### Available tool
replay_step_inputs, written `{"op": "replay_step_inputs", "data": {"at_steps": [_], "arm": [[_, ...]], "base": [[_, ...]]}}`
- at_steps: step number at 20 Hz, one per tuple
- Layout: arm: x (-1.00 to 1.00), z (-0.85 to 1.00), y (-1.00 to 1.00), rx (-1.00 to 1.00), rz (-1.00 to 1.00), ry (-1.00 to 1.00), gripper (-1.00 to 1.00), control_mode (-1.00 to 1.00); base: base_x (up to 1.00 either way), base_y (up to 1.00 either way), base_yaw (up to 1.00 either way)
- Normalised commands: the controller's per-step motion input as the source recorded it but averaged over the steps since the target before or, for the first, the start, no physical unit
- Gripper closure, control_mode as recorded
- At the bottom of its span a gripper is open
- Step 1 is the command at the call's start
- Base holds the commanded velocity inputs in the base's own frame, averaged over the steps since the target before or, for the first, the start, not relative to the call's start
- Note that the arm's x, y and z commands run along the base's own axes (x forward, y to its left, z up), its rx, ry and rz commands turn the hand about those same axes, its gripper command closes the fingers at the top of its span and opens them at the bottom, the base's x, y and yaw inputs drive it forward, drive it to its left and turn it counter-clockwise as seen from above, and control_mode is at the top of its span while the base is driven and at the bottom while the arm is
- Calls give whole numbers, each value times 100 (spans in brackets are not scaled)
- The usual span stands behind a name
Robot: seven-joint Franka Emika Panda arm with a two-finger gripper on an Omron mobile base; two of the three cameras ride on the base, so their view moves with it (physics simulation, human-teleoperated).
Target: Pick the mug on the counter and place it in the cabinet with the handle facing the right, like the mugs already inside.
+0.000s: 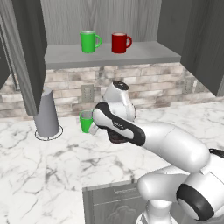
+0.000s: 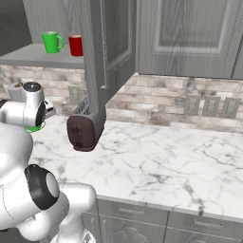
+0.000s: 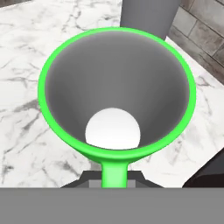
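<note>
The mug (image 3: 116,94) stands upright on the counter (image 3: 26,65), directly under the hand. Its open mouth faces the hand camera and its handle (image 3: 114,173) points to 6 o'clock, toward the fingers. Whether the fingers are wide or closed cannot be told. A grey canister (image 3: 148,15) stands at 12 o'clock.

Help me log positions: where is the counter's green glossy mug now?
In the left base view the green glossy mug sits on the white marble counter, between the grey cylinder and the arm.
</note>
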Motion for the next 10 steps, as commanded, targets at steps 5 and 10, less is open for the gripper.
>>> {"op": "replay_step_inputs", "data": {"at_steps": [5, 10], "arm": [[0, 32, -6, -1, 13, 0, 100, -100], [0, 34, -1, -1, 10, 0, 100, -100]], "base": [[0, 0, 0], [0, 0, 0]]}}
